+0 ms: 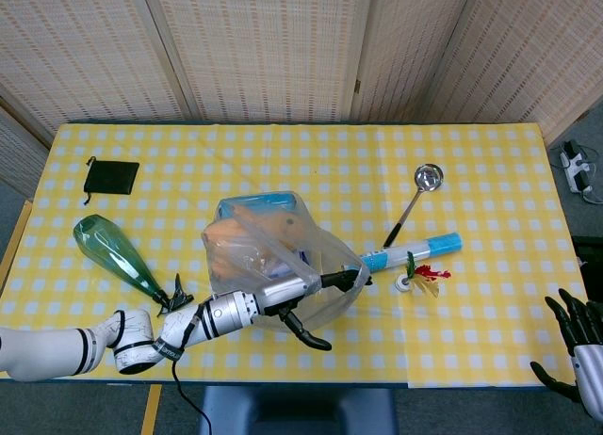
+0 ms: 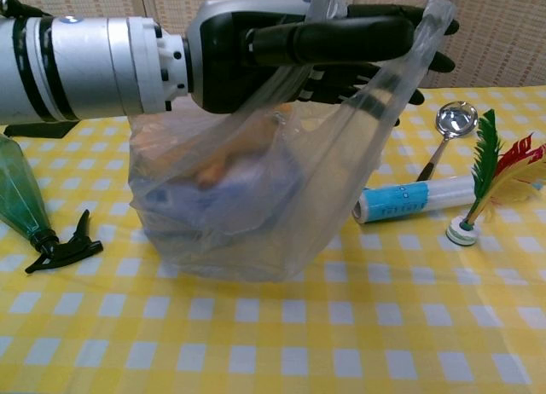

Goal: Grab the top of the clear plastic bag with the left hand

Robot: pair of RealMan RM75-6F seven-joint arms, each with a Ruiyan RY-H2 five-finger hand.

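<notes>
The clear plastic bag (image 1: 256, 256) stands mid-table with an orange toy and a blue item inside. In the chest view the bag (image 2: 247, 198) has its top film pulled to the right and draped over my left hand (image 2: 316, 57). In the head view the left hand (image 1: 306, 292) reaches from the front left across the bag's top. Its fingers are stretched out straight with the thumb held apart, not closed on the film. My right hand (image 1: 577, 346) hangs off the table's front right corner, fingers spread and holding nothing.
A green spray bottle (image 1: 113, 251) lies left of the bag and a black pouch (image 1: 111, 178) lies further back. To the right of the bag are a blue-and-white roll (image 1: 405, 251), a feather shuttlecock (image 1: 419, 275) and a ladle (image 1: 415, 200).
</notes>
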